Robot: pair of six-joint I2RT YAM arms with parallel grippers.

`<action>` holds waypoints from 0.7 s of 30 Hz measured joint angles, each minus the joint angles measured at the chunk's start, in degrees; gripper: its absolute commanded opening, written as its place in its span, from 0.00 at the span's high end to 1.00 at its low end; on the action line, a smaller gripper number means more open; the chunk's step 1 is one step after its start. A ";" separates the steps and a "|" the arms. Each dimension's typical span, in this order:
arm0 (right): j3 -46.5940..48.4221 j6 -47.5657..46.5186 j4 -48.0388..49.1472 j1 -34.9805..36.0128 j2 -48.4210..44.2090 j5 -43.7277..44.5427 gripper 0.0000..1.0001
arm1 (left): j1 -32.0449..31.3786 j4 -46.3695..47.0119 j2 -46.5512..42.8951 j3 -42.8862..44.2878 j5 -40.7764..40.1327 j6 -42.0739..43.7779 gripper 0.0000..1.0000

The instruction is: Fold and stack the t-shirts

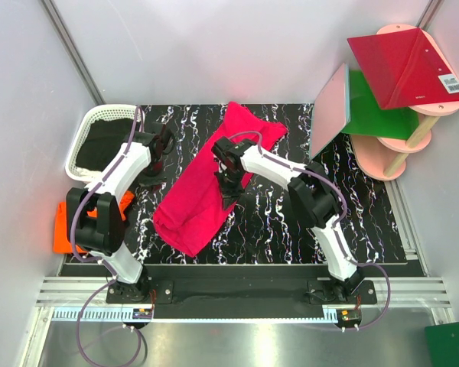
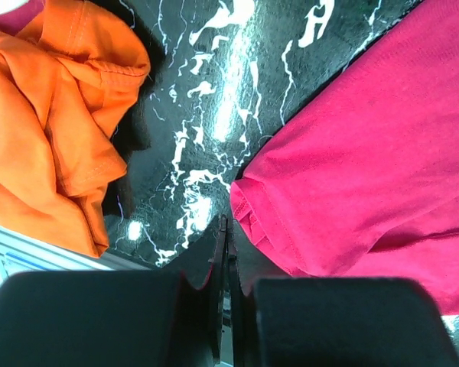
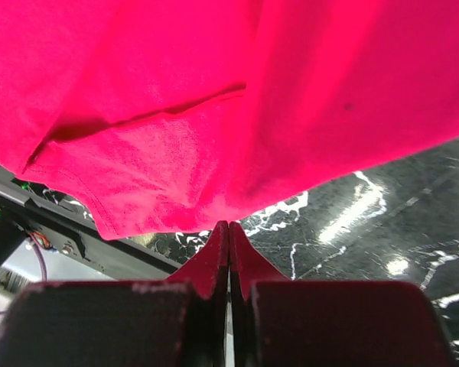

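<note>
Standing by the rig, I see the pink t-shirt [image 1: 195, 210] lying in a long diagonal band across the middle of the table [image 1: 352, 222]. One end points toward the far edge and the other toward the near edge. It looks only roughly folded, not yet a tidy packet. The orange t-shirt [image 1: 61, 229] sits crumpled at the near left corner, seemingly hanging over the table's left edge. The right fingers [image 1: 231, 197] hover over the right-hand edge of the pink shirt, pressed together with nothing visibly between them. The left fingers [image 1: 166, 145] are also closed and empty, near the white basket [image 1: 88, 126] at the far left corner.

I think the main risk is the cloth itself. If closed fingers push down on it, they could drag and bunch it rather than lift it. A pinch might also catch only the top layer, so the fold would open up. The orange shirt, so close to the edge, could slide off if an arm nudges it.

From above, the left arm hides part of the orange shirt, and the fingertips are too small to read. The left wrist view shows the orange cloth wrinkled in a heap, with a bare strip of table between it and a hemmed pink corner. The right wrist view shows the closed tips right at the pink hem, below a crease running across the cloth. I cannot tell whether they touch it.
</note>
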 measured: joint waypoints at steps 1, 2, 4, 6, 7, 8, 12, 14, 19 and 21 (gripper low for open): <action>0.02 0.02 -0.20 0.09 0.44 -0.59 1.00 | 0.00 0.22 0.00 0.00 0.02 0.17 0.95; 0.04 0.02 -0.31 0.20 0.81 -1.27 1.00 | 0.02 0.28 0.00 0.00 0.04 0.28 0.96; 0.35 0.02 -0.79 0.70 1.64 -2.29 1.00 | 0.04 0.46 0.00 0.00 0.24 0.57 0.96; 0.68 0.02 -0.94 1.51 2.40 -3.17 1.00 | 0.04 0.59 0.00 0.00 0.46 0.68 0.96; 0.90 0.04 -1.01 2.05 2.80 -3.56 1.00 | 0.04 0.68 0.00 0.00 0.57 0.72 0.96; 1.11 0.04 -1.18 2.67 3.34 -4.07 1.00 | 0.04 0.76 0.02 0.00 0.68 0.83 0.96; 1.31 -0.09 -2.38 5.09 6.62 -4.46 1.00 | 0.04 1.27 0.02 -0.26 0.87 0.98 0.96; 1.25 0.07 -4.63 5.62 7.43 -5.81 1.00 | 0.04 1.33 0.02 -0.39 0.90 1.09 0.96; -2.01 0.98 -6.80 5.64 6.08 -4.66 1.00 | 0.04 1.42 0.02 -0.68 0.87 1.31 0.96; -4.48 1.79 -8.26 5.60 4.74 -2.80 1.00 | 0.04 1.44 0.02 -0.72 0.87 1.44 0.96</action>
